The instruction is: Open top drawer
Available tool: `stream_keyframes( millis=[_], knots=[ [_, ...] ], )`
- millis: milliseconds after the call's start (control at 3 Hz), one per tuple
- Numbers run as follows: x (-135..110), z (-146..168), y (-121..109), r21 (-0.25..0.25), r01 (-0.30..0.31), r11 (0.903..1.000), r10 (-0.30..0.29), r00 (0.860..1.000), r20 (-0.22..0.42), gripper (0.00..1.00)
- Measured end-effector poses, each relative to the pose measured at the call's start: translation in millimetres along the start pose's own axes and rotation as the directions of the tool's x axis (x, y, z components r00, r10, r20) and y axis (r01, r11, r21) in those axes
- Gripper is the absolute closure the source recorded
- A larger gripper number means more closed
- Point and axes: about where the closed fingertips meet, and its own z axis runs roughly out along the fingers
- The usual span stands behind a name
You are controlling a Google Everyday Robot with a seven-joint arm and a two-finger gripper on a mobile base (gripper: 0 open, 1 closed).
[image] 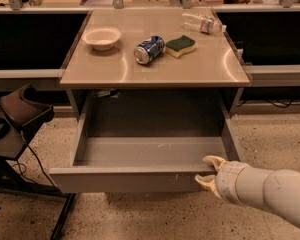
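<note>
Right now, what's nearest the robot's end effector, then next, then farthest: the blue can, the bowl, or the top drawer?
1. top drawer: the end effector grips its front, right end.
2. blue can: middle of the tabletop.
3. bowl: tabletop, far left.

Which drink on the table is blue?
The blue metal can; the plastic bottle is clear. The tool grips the front of the open grey metal drawer.

- No word, brand or number can be read anywhere.
- The blue can (pixel 149 49) lying on the table top (pixel 110 70) bears pale markings, too blurred to read.
- The clear bottle (pixel 202 22) has a label band, which is also unreadable.
- The gripper (pixel 208 170) clasps the front panel of the top drawer (pixel 125 179) at its right end.
</note>
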Motion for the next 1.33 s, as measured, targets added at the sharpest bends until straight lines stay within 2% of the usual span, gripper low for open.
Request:
stream_keyframes(
  millis=[1333],
  knots=[
    [3.6, -5.6, 8.5, 0.010, -0.013, 0.9999, 0.012, 1.000, 0.014, 1.00]
  ],
)
